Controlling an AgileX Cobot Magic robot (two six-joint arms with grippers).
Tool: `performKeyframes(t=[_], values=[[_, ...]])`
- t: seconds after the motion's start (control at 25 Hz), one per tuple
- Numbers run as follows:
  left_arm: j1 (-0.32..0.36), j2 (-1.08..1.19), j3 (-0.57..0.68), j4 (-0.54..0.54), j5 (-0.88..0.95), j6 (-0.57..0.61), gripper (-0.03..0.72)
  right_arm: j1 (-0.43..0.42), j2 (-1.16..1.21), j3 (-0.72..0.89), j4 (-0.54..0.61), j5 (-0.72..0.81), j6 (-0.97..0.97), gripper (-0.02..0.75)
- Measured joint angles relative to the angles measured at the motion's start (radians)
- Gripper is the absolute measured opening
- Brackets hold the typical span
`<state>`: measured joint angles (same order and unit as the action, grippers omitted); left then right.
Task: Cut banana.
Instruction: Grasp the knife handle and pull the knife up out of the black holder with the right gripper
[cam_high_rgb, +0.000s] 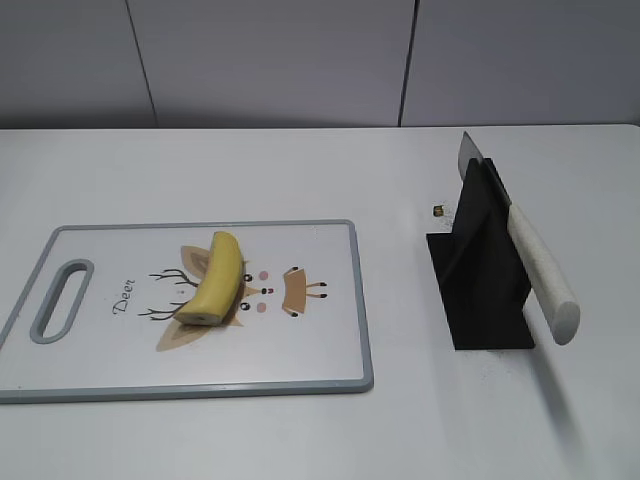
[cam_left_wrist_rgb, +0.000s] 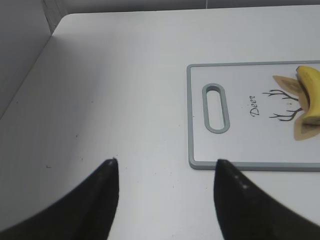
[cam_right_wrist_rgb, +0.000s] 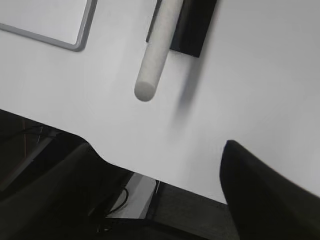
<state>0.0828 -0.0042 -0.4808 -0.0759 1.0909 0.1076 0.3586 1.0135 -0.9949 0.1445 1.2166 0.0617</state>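
On the white bench (cam_high_rgb: 300, 170) lies a white cutting board (cam_high_rgb: 320, 350) with a grey rim, a handle slot at its left end and a deer drawing with the word "Deer" in the middle. The banana (cam_high_rgb: 215, 278) rests on this board, a little left of its centre, on top of the drawing; its near end looks flat and blunt. Well apart to the right stands a black knife holder (cam_high_rgb: 480, 290), and the knife (cam_high_rgb: 535, 268) leans in it, the blade pointing far and up, the pale handle sticking out toward the near right and not touching the bench. A very small dark object (cam_high_rgb: 438, 211) lies just left of the holder, too small to name. In the left wrist view the left gripper (cam_left_wrist_rgb: 166, 172) hovers over bare bench near the left end of the board, its two dark fingers spread wide with nothing between them. In the right wrist view the right gripper (cam_right_wrist_rgb: 160, 165) is near the bench edge, below the knife handle; its fingers are also wide apart and hold nothing.
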Motion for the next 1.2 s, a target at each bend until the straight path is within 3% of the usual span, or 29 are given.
performKeyframes(t=[0.4, 1.2], values=[[0.000, 0.000, 0.000, 0.000, 0.000, 0.000, 0.588, 0.051, 0.284, -0.139, -0.001, -0.004, 0.048, 0.582], [0.000, 0.000, 0.000, 0.000, 0.000, 0.000, 0.587, 0.051, 0.545, -0.146, -0.022, -0.056, 0.171, 0.582]])
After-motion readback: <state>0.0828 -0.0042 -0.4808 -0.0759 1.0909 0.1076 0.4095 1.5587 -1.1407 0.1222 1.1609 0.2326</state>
